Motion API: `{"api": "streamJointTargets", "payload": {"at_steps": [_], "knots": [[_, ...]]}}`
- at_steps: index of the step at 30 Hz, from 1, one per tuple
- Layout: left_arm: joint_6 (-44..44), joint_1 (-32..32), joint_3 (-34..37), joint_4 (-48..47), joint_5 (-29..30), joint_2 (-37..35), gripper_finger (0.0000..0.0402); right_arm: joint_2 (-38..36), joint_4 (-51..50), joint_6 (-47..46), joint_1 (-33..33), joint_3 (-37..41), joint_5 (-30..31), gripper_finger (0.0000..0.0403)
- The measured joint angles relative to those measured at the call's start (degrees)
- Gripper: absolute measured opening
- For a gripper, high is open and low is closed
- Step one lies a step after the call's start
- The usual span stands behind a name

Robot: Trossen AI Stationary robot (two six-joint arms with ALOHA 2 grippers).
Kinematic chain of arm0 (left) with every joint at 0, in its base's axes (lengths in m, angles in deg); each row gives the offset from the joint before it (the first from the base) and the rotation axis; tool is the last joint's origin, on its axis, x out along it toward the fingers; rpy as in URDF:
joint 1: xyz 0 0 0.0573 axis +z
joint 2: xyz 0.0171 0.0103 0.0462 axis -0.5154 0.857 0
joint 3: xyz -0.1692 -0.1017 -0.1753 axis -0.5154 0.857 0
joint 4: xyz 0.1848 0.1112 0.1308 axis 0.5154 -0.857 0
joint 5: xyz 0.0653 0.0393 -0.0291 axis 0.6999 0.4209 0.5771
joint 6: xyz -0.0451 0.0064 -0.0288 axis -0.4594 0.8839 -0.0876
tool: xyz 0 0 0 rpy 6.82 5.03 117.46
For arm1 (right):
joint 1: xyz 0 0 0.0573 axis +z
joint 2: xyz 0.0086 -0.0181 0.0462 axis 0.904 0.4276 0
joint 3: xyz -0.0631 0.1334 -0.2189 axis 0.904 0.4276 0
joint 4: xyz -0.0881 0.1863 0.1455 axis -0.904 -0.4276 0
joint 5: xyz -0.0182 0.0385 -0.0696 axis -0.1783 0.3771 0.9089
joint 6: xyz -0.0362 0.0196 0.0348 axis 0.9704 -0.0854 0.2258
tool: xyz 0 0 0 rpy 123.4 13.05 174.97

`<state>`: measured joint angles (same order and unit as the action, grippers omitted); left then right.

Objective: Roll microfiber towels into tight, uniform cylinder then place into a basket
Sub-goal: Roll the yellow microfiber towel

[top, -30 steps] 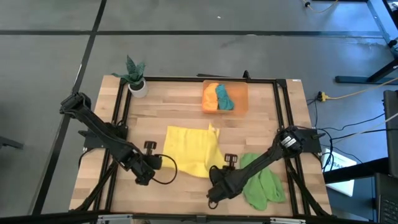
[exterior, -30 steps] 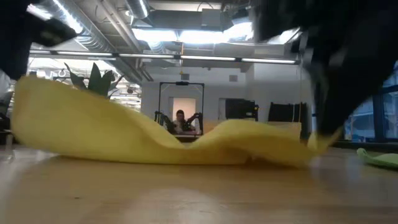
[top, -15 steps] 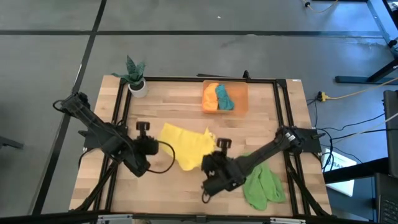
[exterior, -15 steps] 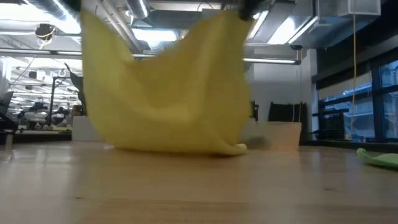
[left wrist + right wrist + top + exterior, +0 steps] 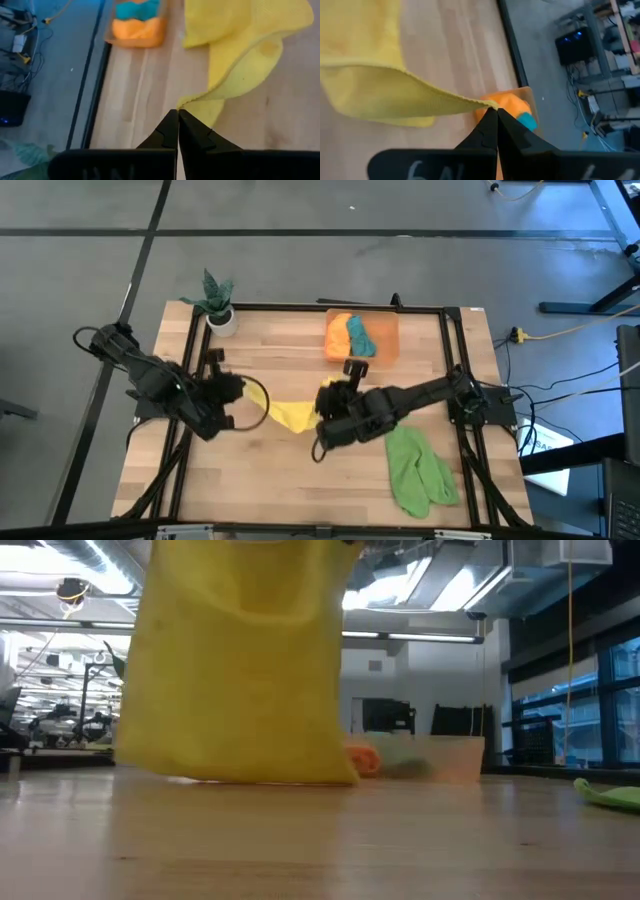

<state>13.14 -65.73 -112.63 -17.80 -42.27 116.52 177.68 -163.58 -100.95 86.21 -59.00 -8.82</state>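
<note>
Both grippers pinch the yellow towel [image 5: 290,414] by its top corners, lifted above mid-counter [image 5: 270,480]: left gripper [image 5: 178,114] and right gripper [image 5: 496,111] fingers clamped tight on its edge. Its lower hem seems to touch the wood. The basket [image 5: 388,345], at the far edge, holds 2 rolls, orange [image 5: 338,335] and teal [image 5: 359,335]. The green towel [image 5: 418,470] lies by the near-right corner.

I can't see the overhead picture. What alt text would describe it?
Two dark robot arms hold a yellow towel up between them over a wooden table, each gripper pinching a corner. An orange basket holds orange and teal towels; a green towel lies nearby.
</note>
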Motion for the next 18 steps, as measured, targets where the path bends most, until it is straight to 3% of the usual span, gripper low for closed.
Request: {"api": "streamJointTargets", "payload": {"at_steps": [7,18], "knots": [[-0.4,5.0,0.0,0.0,5.7,-7.0,0.0000,-0.9,0.0,0.8,-4.1,0.0,0.0,0.0000],[2.4,14.1,0.0,0.0,6.0,-13.5,0.0000,-0.9,0.0,3.4,-10.0,0.0,0.0,0.0000]]}}
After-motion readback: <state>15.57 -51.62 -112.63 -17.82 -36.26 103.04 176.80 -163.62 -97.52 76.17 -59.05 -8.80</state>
